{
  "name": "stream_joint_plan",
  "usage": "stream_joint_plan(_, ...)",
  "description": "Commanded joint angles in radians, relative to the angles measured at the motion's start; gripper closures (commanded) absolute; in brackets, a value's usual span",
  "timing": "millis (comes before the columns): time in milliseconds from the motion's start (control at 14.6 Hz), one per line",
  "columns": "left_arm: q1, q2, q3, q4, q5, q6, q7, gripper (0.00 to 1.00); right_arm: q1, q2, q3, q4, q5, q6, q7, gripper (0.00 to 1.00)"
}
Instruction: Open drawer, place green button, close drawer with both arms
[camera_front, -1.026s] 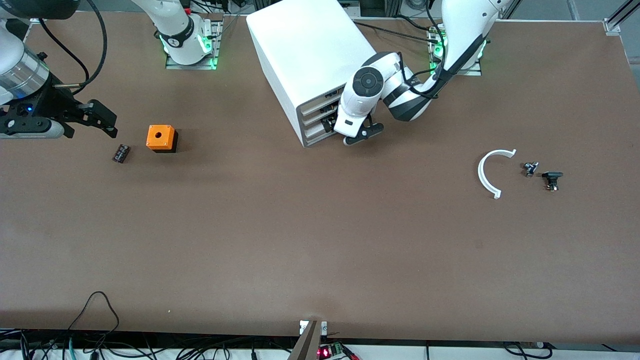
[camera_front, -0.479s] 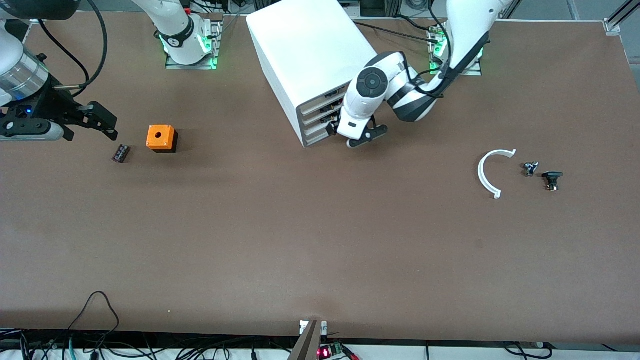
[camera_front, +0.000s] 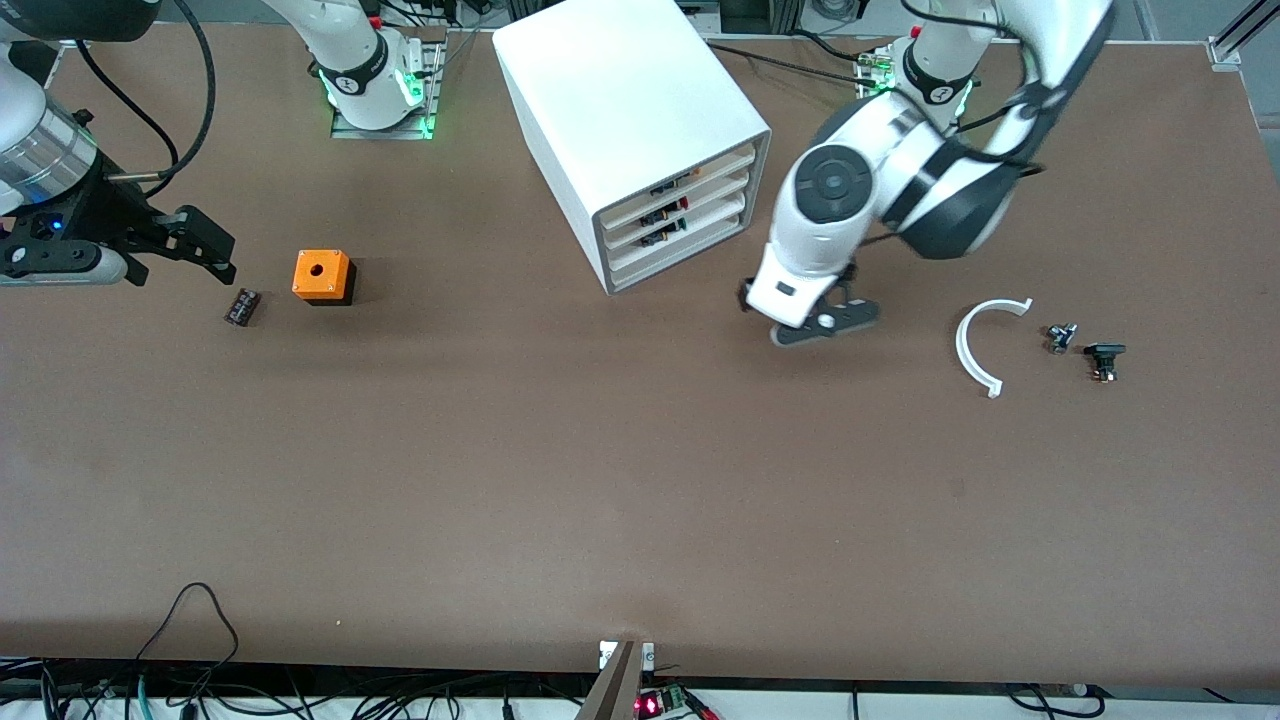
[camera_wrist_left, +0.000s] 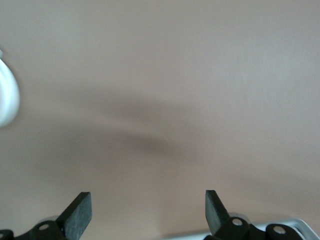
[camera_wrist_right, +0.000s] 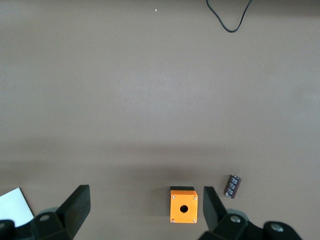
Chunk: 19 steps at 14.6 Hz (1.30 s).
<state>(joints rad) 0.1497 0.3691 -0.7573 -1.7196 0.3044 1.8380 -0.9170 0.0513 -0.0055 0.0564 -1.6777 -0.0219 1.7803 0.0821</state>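
The white cabinet (camera_front: 620, 90) stands at the back middle of the table. All three tiers look pushed in, including the lowest drawer (camera_front: 700, 238). The green-capped button shows in the lowest drawer; small dark items show through the drawer fronts. My left gripper (camera_front: 812, 326) is open and empty over bare table, between the cabinet and a white arc; its wrist view (camera_wrist_left: 147, 215) shows table under it and part of the arc at the left edge. My right gripper (camera_front: 205, 248) is open and empty at the right arm's end, beside a small black part (camera_front: 241, 306); it waits there, and in its wrist view (camera_wrist_right: 145, 207) an orange cube shows between the fingers, on the table far below.
An orange cube with a round hole (camera_front: 322, 275) (camera_wrist_right: 183, 205) sits next to the black part (camera_wrist_right: 232, 186). A white arc (camera_front: 972, 350) and two small dark parts (camera_front: 1060, 336) (camera_front: 1104, 358) lie toward the left arm's end. Cables hang at the table's near edge (camera_front: 190, 610).
My left gripper has drawn back from the cabinet's drawer fronts and swung out over the table toward the white arc. The right arm has barely moved.
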Motion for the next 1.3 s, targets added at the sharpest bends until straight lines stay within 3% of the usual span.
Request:
stream_joint_plan(0, 0.105, -0.057, -0.013, 0.083, 0.033, -0.084, 0.266, 0.00, -0.005, 0.012, 0.000, 0.038, 0.008, -0.013, -0.005, 0.00)
stream_joint_plan(274, 0.227, -0.116, -0.013, 0.175, 0.018, -0.162, 0.520, 0.00, -0.004, 0.024, 0.000, 0.052, 0.008, -0.015, -0.007, 0.00)
stream_joint_plan(410, 0.242, -0.154, 0.030, 0.212, -0.027, -0.222, 0.708, 0.00, -0.004, 0.024, 0.000, 0.050, 0.007, -0.015, -0.007, 0.00)
stream_joint_plan(684, 0.105, -0.249, 0.339, 0.189, -0.181, -0.233, 0.936, 0.00, -0.001, 0.024, 0.000, 0.052, 0.007, -0.015, -0.007, 0.00)
stream_joint_plan(889, -0.084, -0.343, 0.655, 0.112, -0.374, -0.232, 1.007, 0.00, -0.001, 0.024, 0.000, 0.052, 0.007, -0.013, -0.005, 0.00)
stream_joint_plan(957, -0.160, -0.373, 0.755, 0.085, -0.390, -0.224, 1.030, 0.00, -0.001, 0.024, 0.000, 0.052, 0.007, -0.015, -0.005, 0.00)
stream_joint_plan(1026, -0.215, -0.390, 0.801, 0.072, -0.381, -0.223, 1.059, 0.00, 0.001, 0.024, 0.000, 0.052, 0.005, -0.015, -0.004, 0.00)
stream_joint_plan(1231, -0.237, -0.397, 0.825, 0.069, -0.335, -0.200, 1.057, 0.00, 0.001, 0.024, 0.000, 0.052, 0.007, -0.013, -0.005, 0.00)
